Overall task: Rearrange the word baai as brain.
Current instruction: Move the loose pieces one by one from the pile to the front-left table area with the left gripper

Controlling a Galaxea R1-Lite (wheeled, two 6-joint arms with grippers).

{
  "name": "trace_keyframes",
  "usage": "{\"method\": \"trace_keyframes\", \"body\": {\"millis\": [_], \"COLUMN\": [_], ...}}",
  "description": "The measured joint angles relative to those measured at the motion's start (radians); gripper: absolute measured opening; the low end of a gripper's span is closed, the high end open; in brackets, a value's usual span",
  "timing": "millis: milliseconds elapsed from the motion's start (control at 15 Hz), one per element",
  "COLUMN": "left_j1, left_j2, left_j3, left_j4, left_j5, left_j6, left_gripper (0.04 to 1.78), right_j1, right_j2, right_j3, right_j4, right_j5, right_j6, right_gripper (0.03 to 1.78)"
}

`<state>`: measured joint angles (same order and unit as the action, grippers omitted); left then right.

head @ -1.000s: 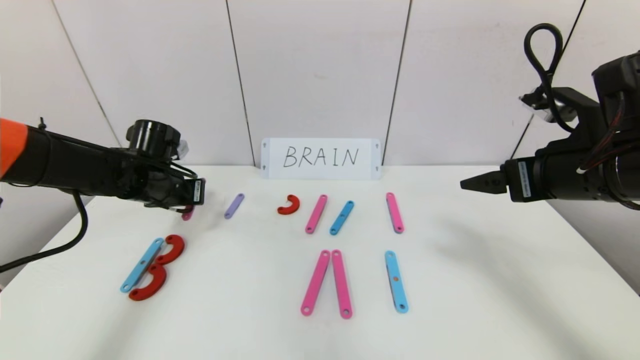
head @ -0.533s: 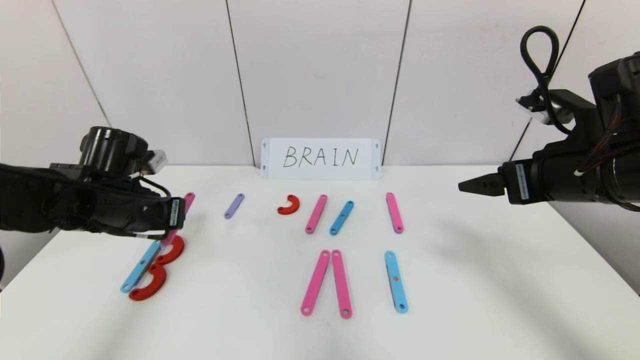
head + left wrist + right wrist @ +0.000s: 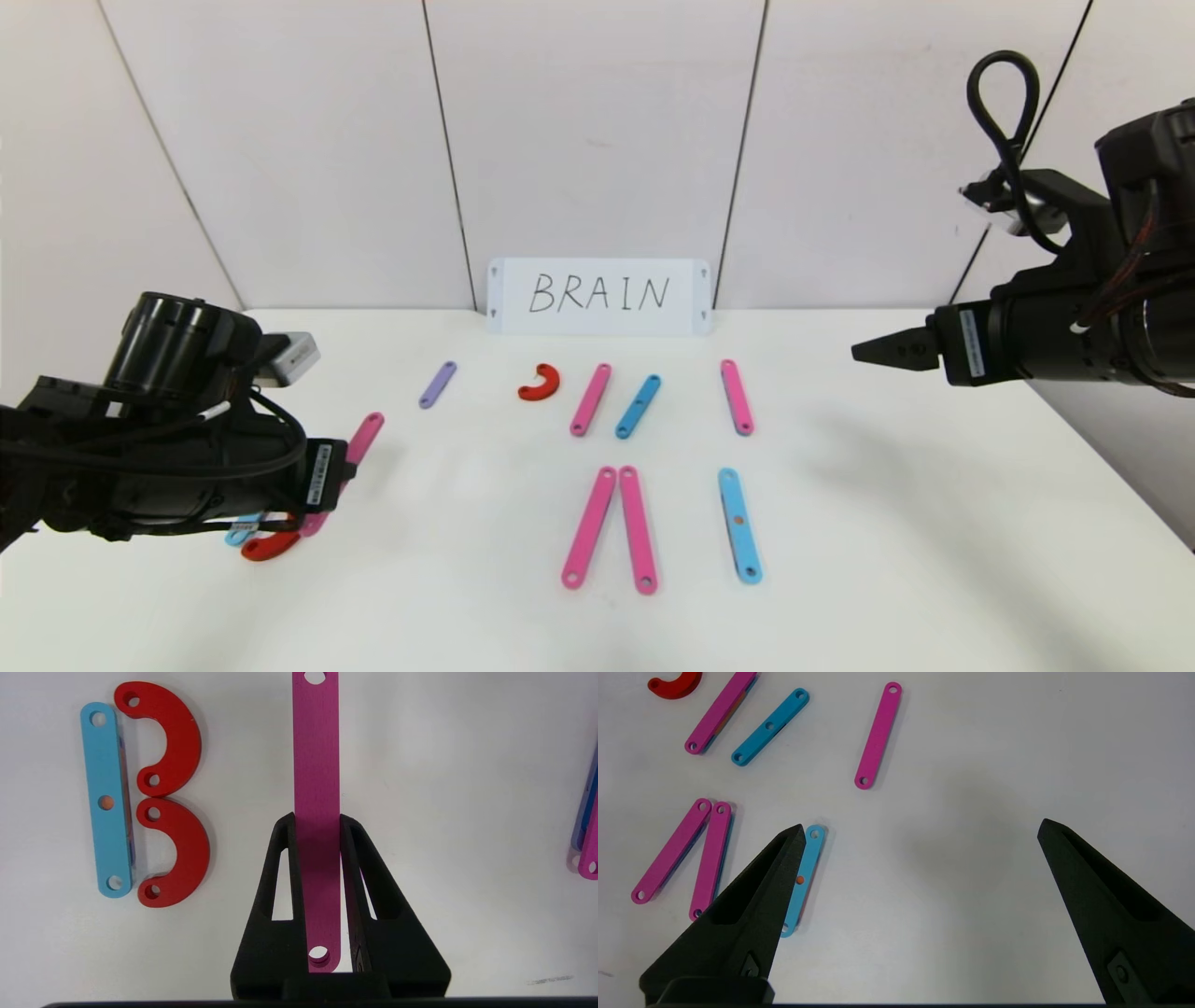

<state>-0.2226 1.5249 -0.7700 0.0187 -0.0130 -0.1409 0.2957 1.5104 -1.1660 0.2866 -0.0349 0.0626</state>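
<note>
— Left claw (image 3: 317, 826), what's it doing?

— Pinching a flat pink plastic strip with holes at both ends (image 3: 316, 765), one finger on each long edge. It sits at the near left of the white table (image 3: 887, 523), right beside the letter B, a blue plastic strip (image 3: 106, 800) with two red half-ring pieces (image 3: 173, 793) touching its side. In the head view the arm covers most of that B; only a bit of blue and red pokes out beneath it.

— And the right claw (image 3: 920, 828)?

— Held above the table's right side, fingers spread wide, nothing between them.

— What about the surface and the room?

— Plain white table against a wall of pale panels with dark seams. Propped at the back is a white card (image 3: 598, 296) with BRAIN handwritten on it.

— Other pieces?

— In the back row, a short purple strip (image 3: 437, 385), a lone red half-ring (image 3: 541, 383), a pink strip (image 3: 591, 399), a blue strip (image 3: 639, 406) and another pink strip (image 3: 737, 398), all apart from each other. Nearer, two pink strips (image 3: 611, 528) meet at their far ends like an A without a crossbar, and a blue strip with an orange dot at its middle (image 3: 739, 526) lies alone to their right.

— Any labels?

— Small white stickers on both wrists, print too small to read.
</note>
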Motion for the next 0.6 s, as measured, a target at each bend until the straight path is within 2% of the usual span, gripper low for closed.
{"method": "trace_keyframes", "body": {"millis": [333,600], "left_j1": [-0.044,-0.089], "left_j2": [0.030,0.084], "left_j3": [0.027,0.049], "left_j4": [-0.050,-0.115], "left_j5": [0.011,0.067], "left_j6": [-0.068,-0.101], "left_gripper": [0.28,0.28], "right_j1": [0.000,-0.002], "right_j2": [-0.002,-0.002], "right_j3": [0.000,0.000], "right_j4": [0.000,0.000], "right_j5": [0.000,0.000], "right_j6": [-0.001,-0.001], "right_gripper": [1.74,1.74]}}
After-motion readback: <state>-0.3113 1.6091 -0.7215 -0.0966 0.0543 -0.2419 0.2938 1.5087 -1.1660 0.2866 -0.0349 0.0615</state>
